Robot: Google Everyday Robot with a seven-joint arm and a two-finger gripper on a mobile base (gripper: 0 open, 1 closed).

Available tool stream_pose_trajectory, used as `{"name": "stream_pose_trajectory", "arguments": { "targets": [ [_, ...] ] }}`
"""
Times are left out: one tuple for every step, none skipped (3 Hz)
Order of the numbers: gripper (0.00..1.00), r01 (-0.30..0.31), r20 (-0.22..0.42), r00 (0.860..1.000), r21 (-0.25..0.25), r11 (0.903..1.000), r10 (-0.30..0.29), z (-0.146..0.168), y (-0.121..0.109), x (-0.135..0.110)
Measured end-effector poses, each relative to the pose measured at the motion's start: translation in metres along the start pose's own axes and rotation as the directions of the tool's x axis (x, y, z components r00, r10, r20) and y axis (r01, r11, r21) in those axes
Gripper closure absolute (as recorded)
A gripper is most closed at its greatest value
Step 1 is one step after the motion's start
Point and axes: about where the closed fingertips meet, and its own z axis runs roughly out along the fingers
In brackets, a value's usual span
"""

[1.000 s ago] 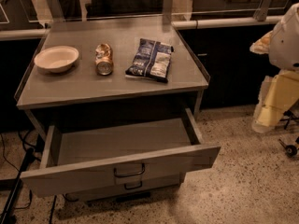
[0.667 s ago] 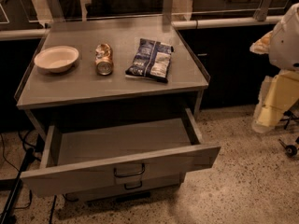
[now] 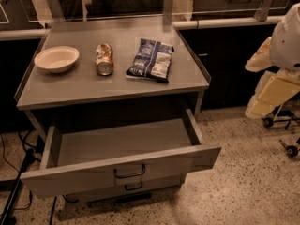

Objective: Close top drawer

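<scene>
- Drawer [image 3: 84, 181] on top is pulled well out of the cabinet [image 3: 93, 84]; you see its bare inside, with the handle [image 3: 130, 172] at front centre.
- Lower drawer [image 3: 159, 185] sits further in, just under it.
- Cabinet top holds a bowl [image 3: 56, 58] at left, a can [image 3: 104, 60] on its side, and a bag [image 3: 151, 60] lying flat.
- Arm [image 3: 286, 46] is at the right edge, well apart from the cabinet.
- Gripper: somewhere on that arm, you cannot tell open or closed.

- Grey cabinet top [image 3: 84, 86] carries three things in a row.
- Pale bowl [image 3: 56, 58] stands upright at the left.
- Dented can [image 3: 104, 60] lies beside it.
- Dark snack bag [image 3: 151, 60] lies flat, right of the can.
- The gripper [image 3: 269, 93] is at the far right, over the speckled floor [image 3: 243, 182].
</scene>
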Motion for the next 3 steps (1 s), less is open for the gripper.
{"name": "stream_pose_trajectory", "arguments": {
  "targets": [
    [0.58,0.000,0.000,1.000,0.000,1.0000,0.000,0.0000,0.0000,0.0000],
    [0.81,0.000,0.000,1.000,0.000,1.0000,0.000,0.0000,0.0000,0.0000],
    [1.00,0.000,0.000,1.000,0.000,1.0000,0.000,0.0000,0.0000,0.0000]
  ]
}}
